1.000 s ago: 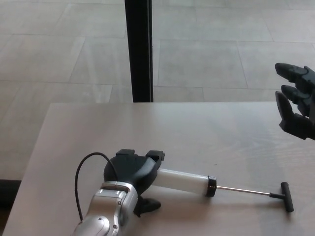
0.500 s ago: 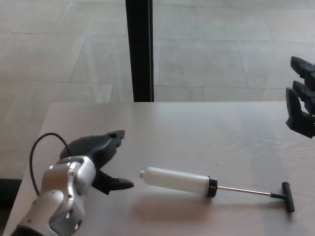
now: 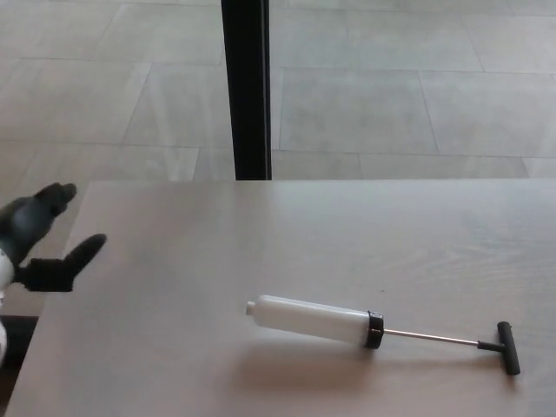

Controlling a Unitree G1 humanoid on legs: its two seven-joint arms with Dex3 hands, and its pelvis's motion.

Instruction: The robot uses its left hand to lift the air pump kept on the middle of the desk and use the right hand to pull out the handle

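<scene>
The air pump [image 3: 313,319] lies flat on the light wooden desk [image 3: 347,234], a white cylinder with a black collar. Its thin metal rod is drawn out to the right and ends in a black T-handle [image 3: 508,347]. My left hand [image 3: 39,239] is at the far left edge of the head view, off the desk's left side, well away from the pump, its fingers apart and holding nothing. My right hand does not show.
A black vertical post [image 3: 246,87] stands behind the desk's far edge on a tiled floor [image 3: 391,95]. The desk's left edge runs diagonally near my left hand.
My left hand has moved away from the pump body and drawn back to the left, off the desk. My right hand has moved out of view on the right. The pump stays put.
</scene>
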